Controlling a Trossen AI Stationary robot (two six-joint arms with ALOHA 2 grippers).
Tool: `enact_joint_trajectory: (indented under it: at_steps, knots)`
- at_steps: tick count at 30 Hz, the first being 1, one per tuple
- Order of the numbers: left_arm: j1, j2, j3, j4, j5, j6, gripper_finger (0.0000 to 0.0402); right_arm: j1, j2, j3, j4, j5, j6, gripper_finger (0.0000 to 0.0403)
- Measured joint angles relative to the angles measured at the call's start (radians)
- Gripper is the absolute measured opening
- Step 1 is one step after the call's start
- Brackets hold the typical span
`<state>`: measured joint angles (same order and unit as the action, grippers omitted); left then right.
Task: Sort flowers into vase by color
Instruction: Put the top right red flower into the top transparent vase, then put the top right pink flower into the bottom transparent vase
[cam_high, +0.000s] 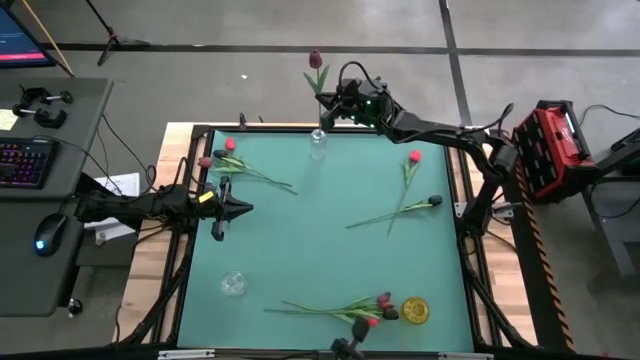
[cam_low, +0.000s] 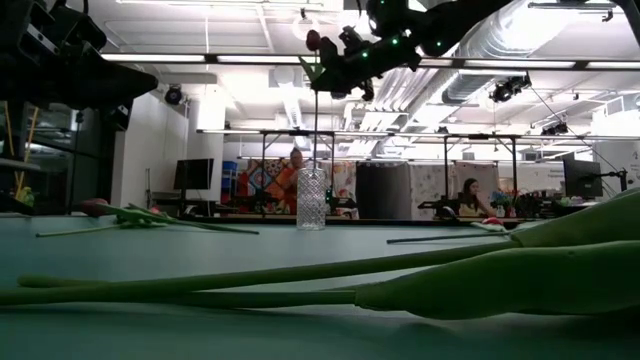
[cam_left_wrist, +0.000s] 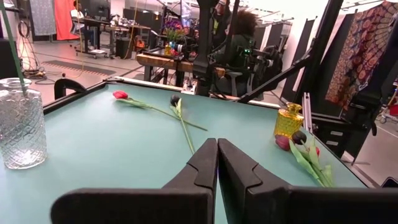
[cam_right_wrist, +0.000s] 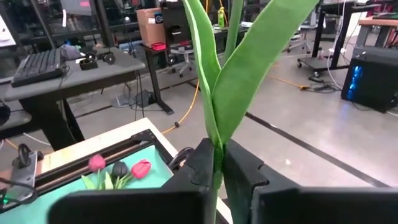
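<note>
The right gripper (cam_high: 337, 103) is closed on the stem of a dark red flower (cam_high: 316, 61) and holds it upright directly above the clear glass vase (cam_high: 318, 143), which stands at the far edge of the green table (cam_high: 300, 240). In the low view the stem hangs down toward the mouth of this vase. The left gripper (cam_high: 219, 208) hovers low over the table, on the left of the vase and nearer to the camera side, with its fingers (cam_left_wrist: 205, 163) pressed together and nothing between them. Left of the vase lie some flowers (cam_high: 228, 160) with red and dark heads. Right of the vase two flowers (cam_high: 410, 190) lie crossed. Far from the vase, at the near edge, lie more flowers (cam_high: 350, 308) beside a small yellow vase (cam_high: 414, 311), and a second clear vase (cam_high: 233, 283) stands there too. Beyond the table is a workshop room with desks, monitors and grey floor
</note>
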<state>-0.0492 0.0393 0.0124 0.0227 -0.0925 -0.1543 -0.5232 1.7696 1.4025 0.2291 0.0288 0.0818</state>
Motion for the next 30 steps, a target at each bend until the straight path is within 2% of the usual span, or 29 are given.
enact_joint_trajectory:
  at_steps: [3, 11, 15, 19, 30]
  knots:
    - [0.0, 0.0, 0.0, 0.0, 0.0, 0.0, 0.0, 0.002, -0.022, 0.0, -0.039, -0.009, -0.001, 0.0064]
    - [0.0, 0.0, 0.0, 0.0, 0.0, 0.0, 0.0, 0.011, -0.058, 0.0, -0.186, -0.042, 0.004, 0.0217]
    - [0.0, 0.0, 0.0, 0.0, 0.0, 0.0, 0.0, 0.014, -0.073, 0.0, -0.264, -0.038, -0.053, 0.0269]
    - [0.0, 0.0, 0.0, 0.0, 0.0, 0.0, 0.0, 0.004, -0.116, 0.0, -0.361, -0.02, -0.061, 0.0291]
    - [0.0, 0.0, 0.0, 0.0, 0.0, 0.0, 0.0, -0.033, -0.24, 0.0, -0.768, -0.027, -0.061, 0.0293]
